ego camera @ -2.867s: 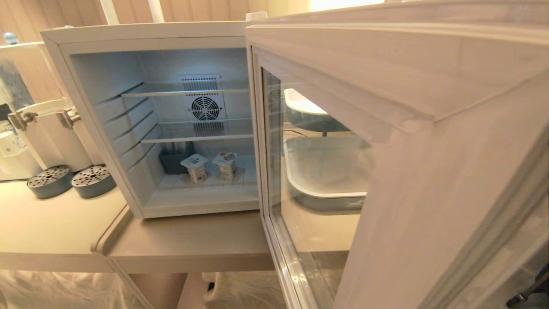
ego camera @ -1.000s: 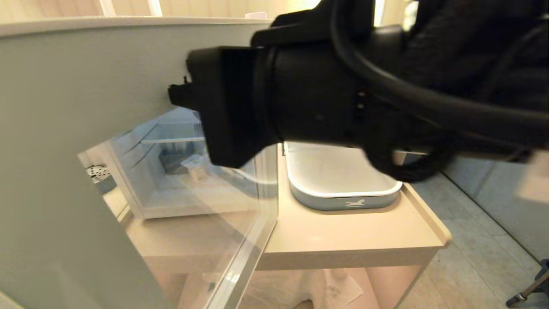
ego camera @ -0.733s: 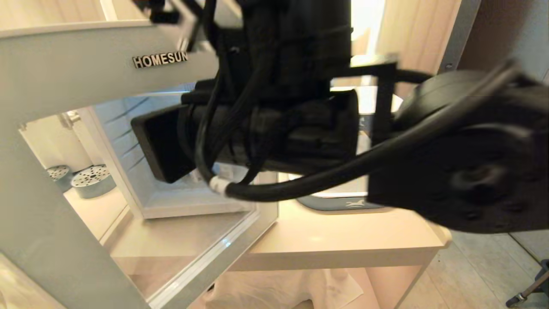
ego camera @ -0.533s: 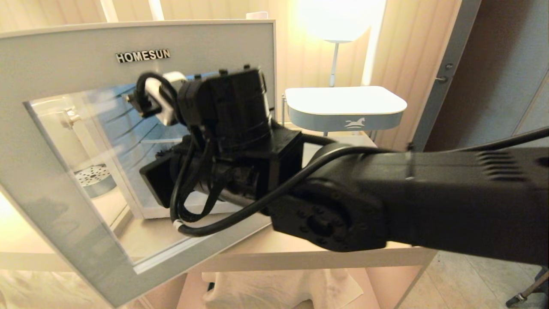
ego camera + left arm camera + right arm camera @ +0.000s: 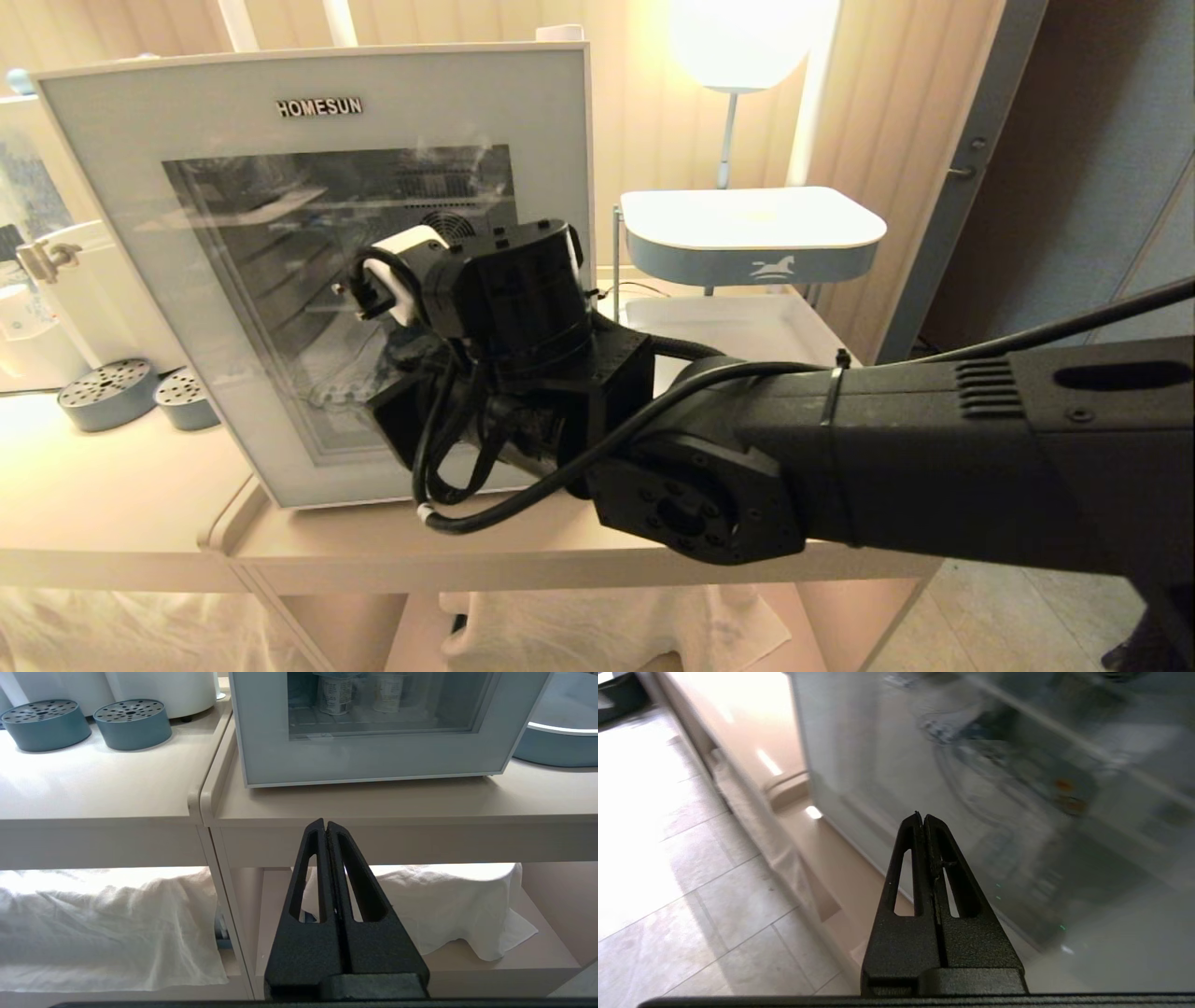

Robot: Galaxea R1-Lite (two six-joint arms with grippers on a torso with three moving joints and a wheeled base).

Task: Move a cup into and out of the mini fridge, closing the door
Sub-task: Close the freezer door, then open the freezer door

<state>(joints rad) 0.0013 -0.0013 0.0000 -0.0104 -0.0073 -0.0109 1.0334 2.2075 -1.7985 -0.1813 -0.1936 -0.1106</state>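
Head view: the door sits flat against the mini fridge, squared up on the beige counter, its lower edge set back from the counter's front lip with a bare strip between. The right gripper is right in front of the dark glass window, fingers clenched together on nothing; whether the tips touch the glass I cannot tell. Its black arm reaches across from the right, over the counter's front corner. The right of the fridge is a white-and-blue tray on a stand, near the fridge's side.

Left wrist view: the left gripper is parked low, in front of the counter edge, fingers pressed shut and empty. Two yoghurt cups show behind the glass, side by side. Two round blue perforated drip trays sit left of the fridge, well apart from it. White cloth lies on the lower shelf.
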